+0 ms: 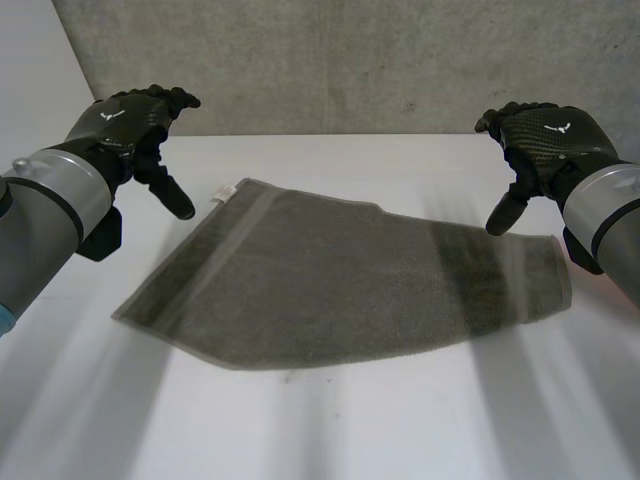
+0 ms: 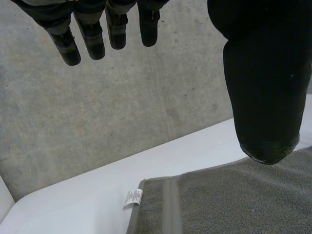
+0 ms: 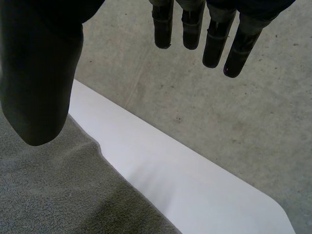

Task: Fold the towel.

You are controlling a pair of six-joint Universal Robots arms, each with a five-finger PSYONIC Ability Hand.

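Slippage is looming if you're pinching the towel shallowly; left hand and right hand are hovering open.

you see the grey rectangular terry towel flat on the white table, stretched from 9 to 3 o'clock. your black left hand hangs over its 10 o'clock corner, your black right hand over its 2 o'clock end.
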